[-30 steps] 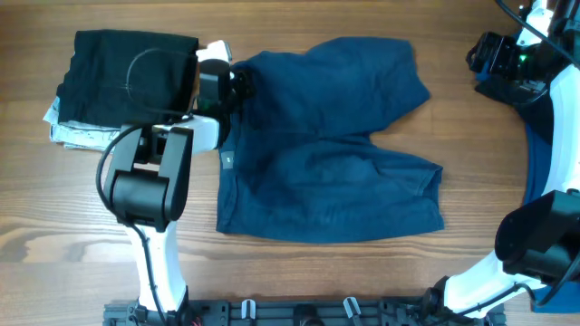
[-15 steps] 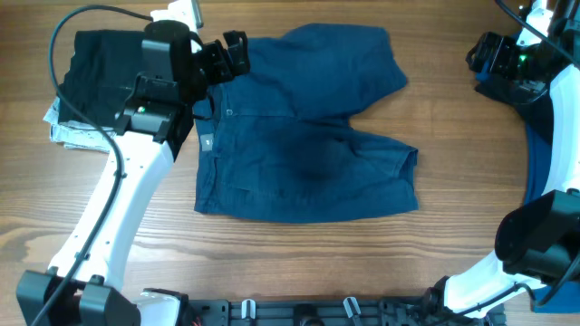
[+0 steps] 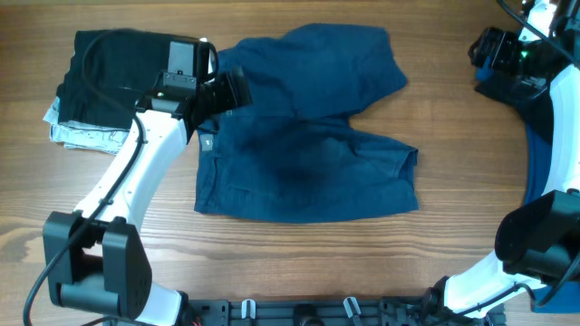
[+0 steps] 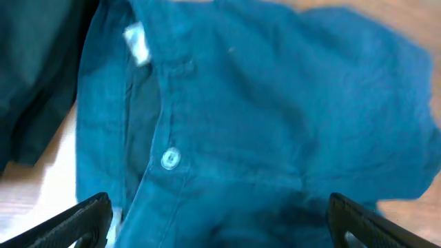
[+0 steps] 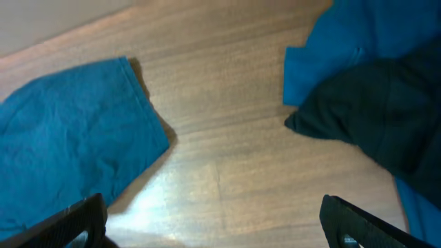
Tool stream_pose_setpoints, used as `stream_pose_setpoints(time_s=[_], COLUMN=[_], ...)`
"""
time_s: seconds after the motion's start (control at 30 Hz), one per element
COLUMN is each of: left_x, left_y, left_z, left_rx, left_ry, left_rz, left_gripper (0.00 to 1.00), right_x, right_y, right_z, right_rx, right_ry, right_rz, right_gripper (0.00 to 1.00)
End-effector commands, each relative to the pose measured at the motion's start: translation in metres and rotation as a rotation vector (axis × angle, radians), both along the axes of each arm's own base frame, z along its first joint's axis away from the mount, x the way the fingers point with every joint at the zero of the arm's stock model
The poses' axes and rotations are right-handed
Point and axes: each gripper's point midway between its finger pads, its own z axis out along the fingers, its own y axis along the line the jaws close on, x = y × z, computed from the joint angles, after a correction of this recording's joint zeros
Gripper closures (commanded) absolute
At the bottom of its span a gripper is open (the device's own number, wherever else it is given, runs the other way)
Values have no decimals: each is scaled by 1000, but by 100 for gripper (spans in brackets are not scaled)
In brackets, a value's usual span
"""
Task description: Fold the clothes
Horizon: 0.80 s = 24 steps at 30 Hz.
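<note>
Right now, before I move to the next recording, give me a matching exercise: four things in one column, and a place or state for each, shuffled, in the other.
1 shorts
2 black garment
3 pale garment
4 left gripper

a folded, lying on the pale garment
b open, over the shorts
c spread flat in the middle
d under the black garment, only its edge showing

Pairs: 1-c; 2-a; 3-d; 4-b
</note>
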Motion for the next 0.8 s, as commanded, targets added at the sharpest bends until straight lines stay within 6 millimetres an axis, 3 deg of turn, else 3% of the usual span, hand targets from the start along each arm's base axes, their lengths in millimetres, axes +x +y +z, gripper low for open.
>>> stream_pose_setpoints(time_s=[0.0, 0.13, 0.27, 0.43, 0.6, 0.63, 0.67, 0.7, 0.77], left_x=[-12, -22, -26, -24, -22, -22, -23, -23, -23], left_y=[7, 12, 19, 19, 19, 19, 19, 19, 19], left_z=[-6, -12, -16, -15, -14, -14, -14, -15, -15], left_rx=[27, 47, 84, 83, 82, 82, 82, 83, 83], left_ry=[54, 103, 124, 112, 106, 106, 107, 109, 110], left_rz=[7, 13, 34, 35, 35, 34, 34, 34, 34], left_gripper=[0, 0, 0, 0, 0, 0, 0, 0, 0], right_x=[4, -22, -70, -112, -123, -123, -124, -124, -125], right_y=[13, 47, 78, 80, 97, 98, 98, 97, 95], right_z=[10, 0, -15, -47, -90, -100, -112, -120, -133], right_rx=[70, 202, 283, 317, 441, 451, 469, 480, 485], right_ry=[-36, 56, 218, 431, 471, 468, 469, 472, 466], right_rz=[19, 153, 328, 266, 233, 232, 203, 164, 135], right_gripper=[0, 0, 1, 0, 0, 8, 72, 96, 96])
